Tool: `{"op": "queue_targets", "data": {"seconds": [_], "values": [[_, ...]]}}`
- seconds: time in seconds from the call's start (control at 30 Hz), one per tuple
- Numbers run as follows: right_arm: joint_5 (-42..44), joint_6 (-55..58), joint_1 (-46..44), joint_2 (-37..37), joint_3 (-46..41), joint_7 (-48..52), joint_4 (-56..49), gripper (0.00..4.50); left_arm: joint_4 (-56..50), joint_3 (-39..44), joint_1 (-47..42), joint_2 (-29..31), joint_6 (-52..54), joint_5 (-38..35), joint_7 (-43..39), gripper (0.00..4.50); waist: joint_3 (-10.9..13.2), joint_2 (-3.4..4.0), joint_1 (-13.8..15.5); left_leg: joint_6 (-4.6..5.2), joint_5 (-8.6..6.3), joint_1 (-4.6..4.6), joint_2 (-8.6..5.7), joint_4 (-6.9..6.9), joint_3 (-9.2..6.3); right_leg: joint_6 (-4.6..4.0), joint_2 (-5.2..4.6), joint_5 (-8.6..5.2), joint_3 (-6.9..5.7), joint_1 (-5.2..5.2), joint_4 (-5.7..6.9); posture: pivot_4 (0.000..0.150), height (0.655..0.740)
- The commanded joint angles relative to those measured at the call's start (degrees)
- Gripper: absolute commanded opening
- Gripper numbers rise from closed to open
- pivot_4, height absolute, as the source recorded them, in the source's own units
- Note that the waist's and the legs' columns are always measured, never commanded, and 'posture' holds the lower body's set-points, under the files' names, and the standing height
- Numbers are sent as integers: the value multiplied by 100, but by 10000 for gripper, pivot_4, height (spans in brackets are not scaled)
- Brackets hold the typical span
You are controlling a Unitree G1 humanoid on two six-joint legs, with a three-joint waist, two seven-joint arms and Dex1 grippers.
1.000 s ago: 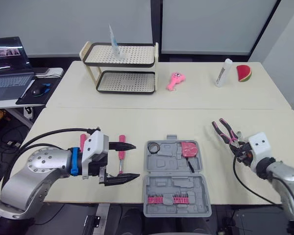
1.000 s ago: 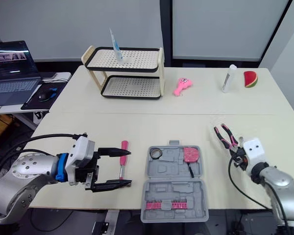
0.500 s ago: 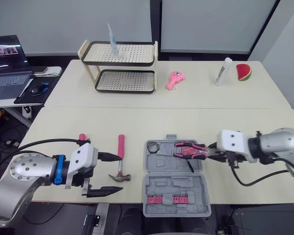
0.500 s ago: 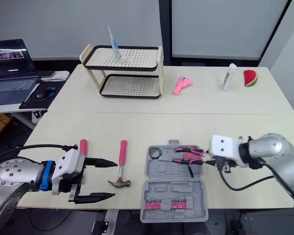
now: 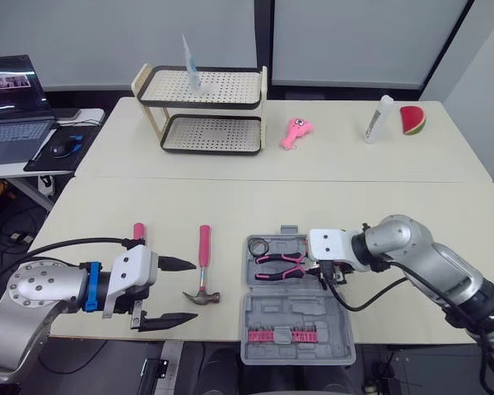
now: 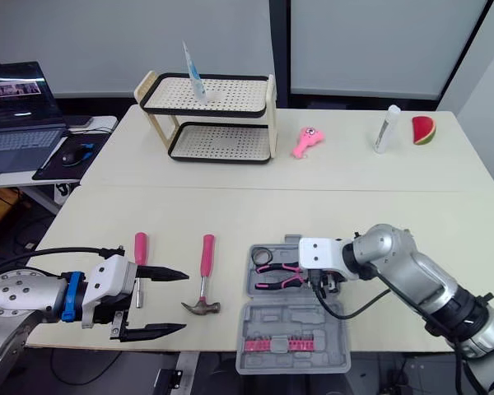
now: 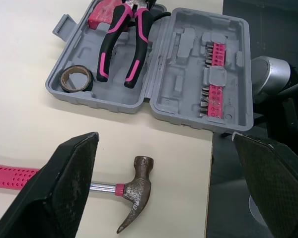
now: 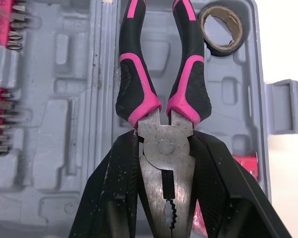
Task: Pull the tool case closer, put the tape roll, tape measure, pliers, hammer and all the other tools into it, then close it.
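Observation:
The grey tool case lies open at the table's front centre, with pink bit rows in its near half. In the far half sit a black tape roll and a pink tape measure. My right gripper is shut on the pink-and-black pliers at their metal head, holding them low over the far half with the handles towards the tape roll. A pink-handled hammer and a pink-handled screwdriver lie left of the case. My left gripper hangs open and empty near the hammer head.
At the back of the table stand a two-tier rack, a pink toy, a white tube and a watermelon slice. A laptop sits on a side desk to the left.
My right arm swung the pliers from the table's right side over to the case, above its far half. My left gripper drew back to the left, uncovering the hammer and screwdriver.

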Motion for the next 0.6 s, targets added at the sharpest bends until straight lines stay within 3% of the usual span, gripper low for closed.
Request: {"op": "queue_targets", "data": {"seconds": [0.03,0.6], "values": [[-58,84,-384,178,13,140,-4,12824,-78,43,-3,-18,-106,13,11,45000,0,0,0,0,0,-1,-1,0,4,0,0,0,1,-7,8,1500,7290],[-290,-98,-382,375,259,371,356,12824,-77,-59,-145,-110,-92,52,83,45000,0,0,-4,0,0,0,1,3,7,0,0,0,3,-26,38,1500,7290]]}}
